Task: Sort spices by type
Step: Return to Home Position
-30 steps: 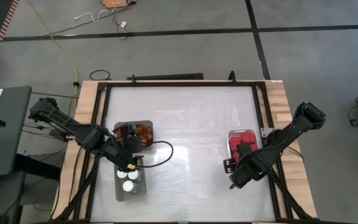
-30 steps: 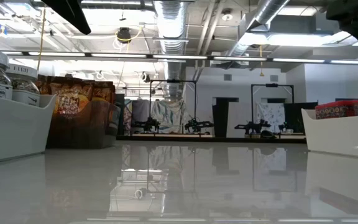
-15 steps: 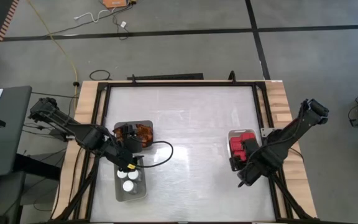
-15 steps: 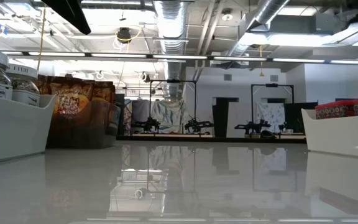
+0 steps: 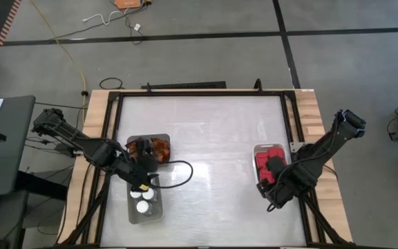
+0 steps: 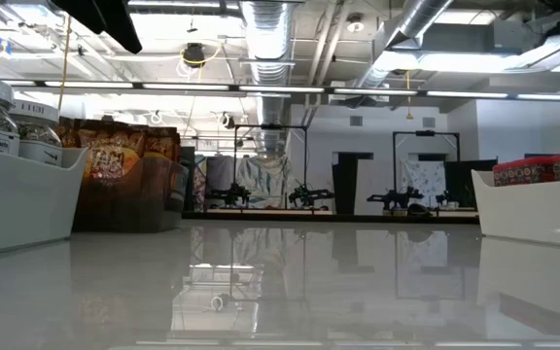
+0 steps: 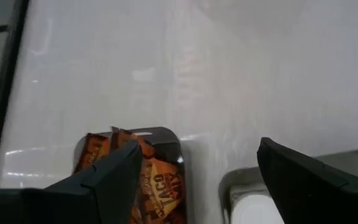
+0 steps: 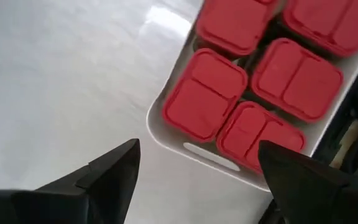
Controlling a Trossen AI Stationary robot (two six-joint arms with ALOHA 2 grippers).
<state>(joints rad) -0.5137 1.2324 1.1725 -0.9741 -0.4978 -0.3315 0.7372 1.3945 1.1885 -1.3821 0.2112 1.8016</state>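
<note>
- Upward goes the right gripper (image 5: pixel 271 196): over the last second it has risen a little and turned over one short end of the white tray (image 5: pixel 269 144). The left arm has not shifted.
- Fingers of the right gripper are spread wide and empty. Its wrist camera looks past them onto the red boxes (image 8: pixel 205 102), packed side by side inside the white tray.
- Well apart from the white tray, across the table, the left gripper (image 5: pixel 142 178) hangs with its fingers likewise released and nothing between them.
- Under that arm, equally far from the white tray, the orange packets (image 5: pixel 159 147) fill the dark tray (image 5: pixel 150 136). The white-lidded jars (image 5: pixel 144 200) stand in the grey tray (image 5: pixel 131 216) just beside it.
- No spice shows on the bare tabletop between the white tray and the other two, so the sorting looks finished. The step in hand is the retreat to rest.
- Next, the right arm probably needs to keep drawing away from the white tray, high enough that a fingertip cannot catch its rim. The left arm likely needs to lift clear of its two trays before folding back.
</note>
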